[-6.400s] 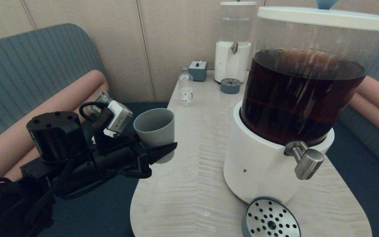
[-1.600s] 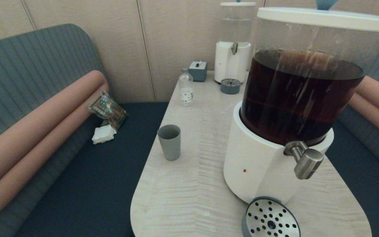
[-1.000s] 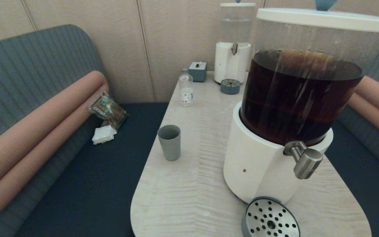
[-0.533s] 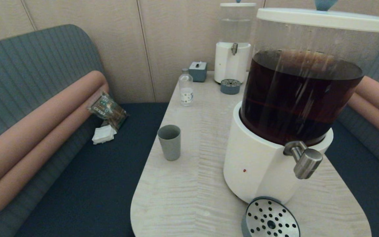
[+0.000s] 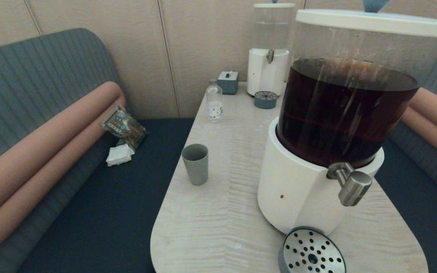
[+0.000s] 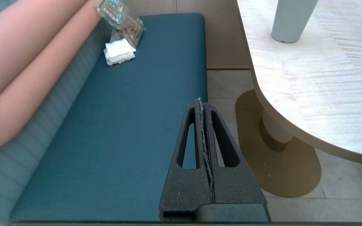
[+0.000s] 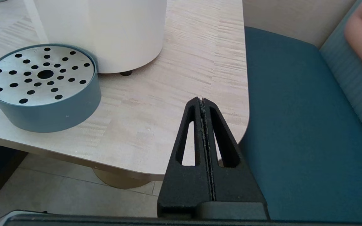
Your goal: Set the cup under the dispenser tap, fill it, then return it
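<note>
The grey cup stands upright near the table's left edge, well left of the large dispenser with dark brown liquid. Its lower part shows in the left wrist view as the cup. The steel dispenser tap juts out over the perforated drip tray, which holds nothing. Neither arm appears in the head view. My left gripper is shut and empty, low over the blue bench beside the table. My right gripper is shut and empty off the table's near right corner, beside the drip tray.
A small clear bottle, a grey box and a smaller clear-liquid dispenser with its own tray stand at the table's far end. A snack packet and a white napkin lie on the left bench.
6.4 s ago my left gripper held the cup up by the table's left edge. Since 1.6 s ago the cup stands alone on the table and nothing has moved.
</note>
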Tool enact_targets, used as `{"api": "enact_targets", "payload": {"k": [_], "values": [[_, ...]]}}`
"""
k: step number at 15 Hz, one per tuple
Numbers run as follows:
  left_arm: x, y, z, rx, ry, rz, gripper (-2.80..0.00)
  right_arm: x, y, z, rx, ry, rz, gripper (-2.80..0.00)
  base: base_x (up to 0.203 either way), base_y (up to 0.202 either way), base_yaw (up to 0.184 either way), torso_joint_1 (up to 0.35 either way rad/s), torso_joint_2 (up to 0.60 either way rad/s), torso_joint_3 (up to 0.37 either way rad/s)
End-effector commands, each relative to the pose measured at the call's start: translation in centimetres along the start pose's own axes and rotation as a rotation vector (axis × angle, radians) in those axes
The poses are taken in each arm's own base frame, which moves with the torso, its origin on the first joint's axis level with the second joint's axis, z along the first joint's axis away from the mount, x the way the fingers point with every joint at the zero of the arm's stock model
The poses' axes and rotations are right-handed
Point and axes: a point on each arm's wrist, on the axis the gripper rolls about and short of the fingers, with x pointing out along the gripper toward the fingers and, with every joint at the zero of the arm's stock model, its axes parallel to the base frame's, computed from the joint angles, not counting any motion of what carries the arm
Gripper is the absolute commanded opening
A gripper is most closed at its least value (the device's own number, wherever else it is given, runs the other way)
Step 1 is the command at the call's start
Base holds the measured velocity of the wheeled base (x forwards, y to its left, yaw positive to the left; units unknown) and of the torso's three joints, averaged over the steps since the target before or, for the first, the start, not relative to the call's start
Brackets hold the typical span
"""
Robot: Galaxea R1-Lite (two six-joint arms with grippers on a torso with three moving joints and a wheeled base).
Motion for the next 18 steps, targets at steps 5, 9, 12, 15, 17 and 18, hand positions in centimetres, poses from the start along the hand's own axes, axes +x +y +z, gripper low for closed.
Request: {"api": "enact_targets", "payload": {"k": [5,9,12,15,17,18], "values": [[0.04,0.00,-0.03,0.001,0.003,0.000,-2.80,0.02,0.03,-0.27,-0.001,0.003,0.002,-2.80,0.000,0.000,0.000,0.000,0.00,0.000],[0.04,0.00,-0.03,-0.004,0.003,0.000,-2.80,0.03,0.04,-0.34,-0.001,0.007,0.001,-2.80,0.000,0.000,0.000,0.000,0.00,0.000],[0.03,0.00,0.01,-0.005,0.002,0.000,-2.80,0.03,0.03,-0.33,0.021,0.006,-0.003,-2.80,0.000,0.000,0.000,0.000,0.00,0.000],[0.04,0.00,-0.03,-0.007,0.003,0.000,-2.80,0.03,0.00,-0.28,0.025,0.006,-0.012,-2.80,0.000,0.000,0.000,0.000,0.00,0.000],[0.04,0.00,-0.03,-0.008,0.003,0.000,-2.80,0.03,0.00,-0.32,0.047,0.006,-0.015,-2.80,0.000,0.000,0.000,0.000,0.00,0.000],[0.04,0.00,-0.03,-0.008,0.003,0.000,-2.80,0.04,0.00,-0.30,0.048,0.007,-0.015,-2.80,0.000,0.000,0.000,0.000,0.00,0.000]]}}
